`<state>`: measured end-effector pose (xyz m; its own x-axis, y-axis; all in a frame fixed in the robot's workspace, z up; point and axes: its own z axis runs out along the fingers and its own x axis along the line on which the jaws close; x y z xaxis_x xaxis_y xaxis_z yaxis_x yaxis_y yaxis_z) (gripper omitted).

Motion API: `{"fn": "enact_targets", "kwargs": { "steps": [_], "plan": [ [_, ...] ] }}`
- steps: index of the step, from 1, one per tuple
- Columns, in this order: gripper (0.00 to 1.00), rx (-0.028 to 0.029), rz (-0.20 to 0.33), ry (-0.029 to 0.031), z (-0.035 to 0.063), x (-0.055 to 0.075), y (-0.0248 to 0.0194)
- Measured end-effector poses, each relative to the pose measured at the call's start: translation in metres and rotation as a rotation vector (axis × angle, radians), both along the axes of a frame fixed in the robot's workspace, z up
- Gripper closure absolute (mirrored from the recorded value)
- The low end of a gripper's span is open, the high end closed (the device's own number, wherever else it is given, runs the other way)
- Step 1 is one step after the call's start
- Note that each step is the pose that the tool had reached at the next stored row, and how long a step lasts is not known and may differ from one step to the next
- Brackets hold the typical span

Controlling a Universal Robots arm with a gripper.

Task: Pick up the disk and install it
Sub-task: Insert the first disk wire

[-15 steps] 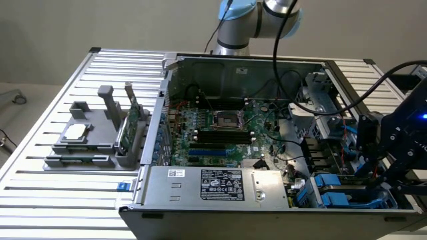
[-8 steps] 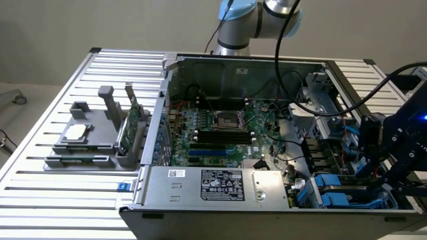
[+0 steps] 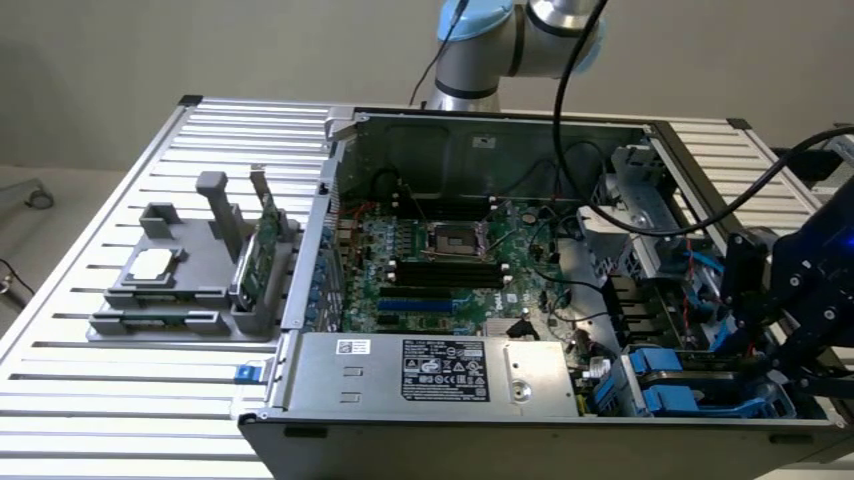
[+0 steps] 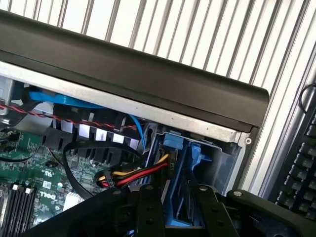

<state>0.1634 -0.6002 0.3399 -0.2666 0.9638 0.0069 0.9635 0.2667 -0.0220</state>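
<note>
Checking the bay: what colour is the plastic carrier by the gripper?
It's a blue plastic carrier; wrist view.

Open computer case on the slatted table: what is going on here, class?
The robot arm's black gripper hangs over the blue plastic drive carriers at the exterior view's right end of the open grey metal computer case. Whether it grips one cannot be told. A silver chip rests outside, on a grey fixture.

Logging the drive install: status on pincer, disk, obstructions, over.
Pincer low at the drive bay. Disk apparently edge-on in bay beneath it, blue frame showing. Red-yellow cable bundle close beside the bay.
</note>
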Motion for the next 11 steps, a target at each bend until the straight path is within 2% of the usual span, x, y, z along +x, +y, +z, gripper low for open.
{"fn": "enact_targets", "kwargs": {
  "steps": [3, 4, 5, 6, 11],
  "plan": [
    [0.69, 0.006, -0.001, 0.0001, 0.0001, 0.0002, -0.0023],
    [0.78, 0.0071, -0.001, 0.0002, 0.0, 0.0003, -0.0029],
    [0.78, 0.0077, -0.001, 0.0003, 0.0001, 0.0003, -0.0035],
    [0.83, 0.0084, -0.001, 0.0003, 0.0001, 0.0003, -0.0039],
    [0.83, 0.0107, -0.004, 0.0, 0.0, 0.0, -0.0051]
  ]
}}
